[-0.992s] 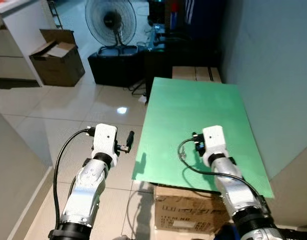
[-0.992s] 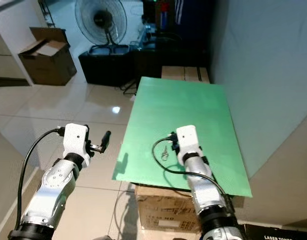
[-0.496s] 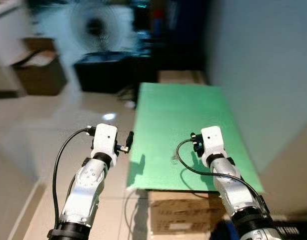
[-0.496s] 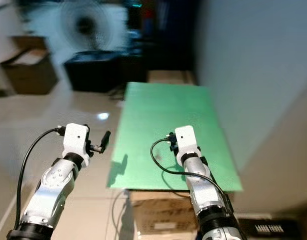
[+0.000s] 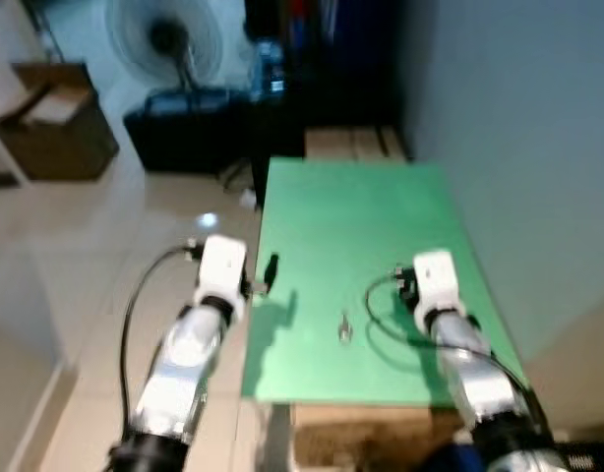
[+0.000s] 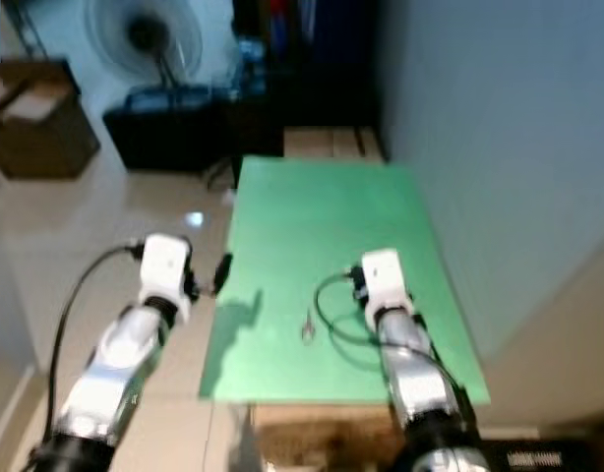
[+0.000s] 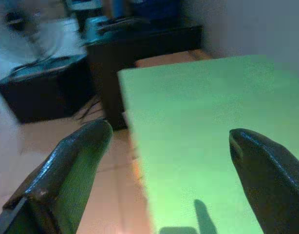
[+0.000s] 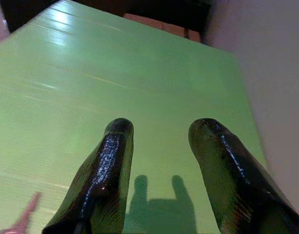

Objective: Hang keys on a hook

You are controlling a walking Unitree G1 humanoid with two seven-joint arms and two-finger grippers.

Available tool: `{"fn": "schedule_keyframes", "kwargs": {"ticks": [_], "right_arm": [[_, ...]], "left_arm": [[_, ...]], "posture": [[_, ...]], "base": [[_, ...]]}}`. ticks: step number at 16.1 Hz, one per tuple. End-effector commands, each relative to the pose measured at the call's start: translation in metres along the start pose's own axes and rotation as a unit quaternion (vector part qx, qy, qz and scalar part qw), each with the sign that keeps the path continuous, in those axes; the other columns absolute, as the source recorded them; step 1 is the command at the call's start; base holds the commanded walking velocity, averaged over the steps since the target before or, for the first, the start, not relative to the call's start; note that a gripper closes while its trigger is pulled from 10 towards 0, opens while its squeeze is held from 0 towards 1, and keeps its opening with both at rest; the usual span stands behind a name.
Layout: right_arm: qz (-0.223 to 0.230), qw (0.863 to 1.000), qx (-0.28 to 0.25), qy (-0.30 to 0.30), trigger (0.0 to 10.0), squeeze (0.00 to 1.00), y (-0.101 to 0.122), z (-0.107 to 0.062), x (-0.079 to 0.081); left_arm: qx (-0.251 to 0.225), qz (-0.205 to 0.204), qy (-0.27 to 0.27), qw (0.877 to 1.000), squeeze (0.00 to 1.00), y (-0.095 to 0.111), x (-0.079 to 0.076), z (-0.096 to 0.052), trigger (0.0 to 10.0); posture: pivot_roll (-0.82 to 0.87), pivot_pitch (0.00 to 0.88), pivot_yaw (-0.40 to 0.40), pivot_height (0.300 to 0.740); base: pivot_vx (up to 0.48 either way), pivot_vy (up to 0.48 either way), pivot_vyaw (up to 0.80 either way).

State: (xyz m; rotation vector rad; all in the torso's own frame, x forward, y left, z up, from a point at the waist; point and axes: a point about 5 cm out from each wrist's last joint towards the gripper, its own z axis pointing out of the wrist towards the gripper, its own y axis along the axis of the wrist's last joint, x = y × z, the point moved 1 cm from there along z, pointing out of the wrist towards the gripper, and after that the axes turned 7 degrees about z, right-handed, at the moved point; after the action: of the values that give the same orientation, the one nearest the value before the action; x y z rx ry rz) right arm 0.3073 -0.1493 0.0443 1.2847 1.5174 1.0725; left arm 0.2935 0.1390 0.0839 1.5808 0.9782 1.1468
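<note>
Now keys [image 5: 344,328] lying flat on green board [image 5: 361,211], between both arms, nearer right gripper [image 8: 161,131]. Small, light, stiff metal, prob. slippery; best pinch at ring end. Right fingers narrowly apart, empty. Left gripper [image 7: 169,139] wide apart, empty, at board's left edge.

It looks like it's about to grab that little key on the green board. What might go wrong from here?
Three risks, as I judge them:
1. The small metal key lies flat on the green board, so the open right end effector may struggle to pinch it.
2. The key sits near the board's front edge; a nudge could push it off.
3. The head views are blurred, so aiming may be off.
</note>
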Motion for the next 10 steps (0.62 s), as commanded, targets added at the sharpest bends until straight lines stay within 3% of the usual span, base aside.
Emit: {"fn": "schedule_keyframes", "kwargs": {"ticks": [1,6,10], "right_arm": [[-0.002,1.000,-0.009,0.014,10.0,0.00,0.007,0.002,0.009],[-0.001,1.000,0.005,-0.005,10.0,0.00,0.009,0.008,0.006],[0.043,0.998,-0.001,-0.054,10.0,0.00,0.027,0.019,-0.004]], "left_arm": [[0.015,0.004,0.009,1.000,0.00,-0.007,0.006,-0.004,10.0],[0.016,0.008,0.009,1.000,0.00,-0.006,0.008,-0.003,10.0],[0.021,0.015,0.008,1.000,0.00,-0.008,0.011,-0.006,10.0]], "posture": [[-0.11,0.000,0.042,0.723],[-0.12,0.000,0.050,0.723],[-0.10,0.000,0.063,0.723]], "base": [[0.000,0.000,0.00],[0.000,0.000,0.00],[0.000,0.000,0.00]]}}
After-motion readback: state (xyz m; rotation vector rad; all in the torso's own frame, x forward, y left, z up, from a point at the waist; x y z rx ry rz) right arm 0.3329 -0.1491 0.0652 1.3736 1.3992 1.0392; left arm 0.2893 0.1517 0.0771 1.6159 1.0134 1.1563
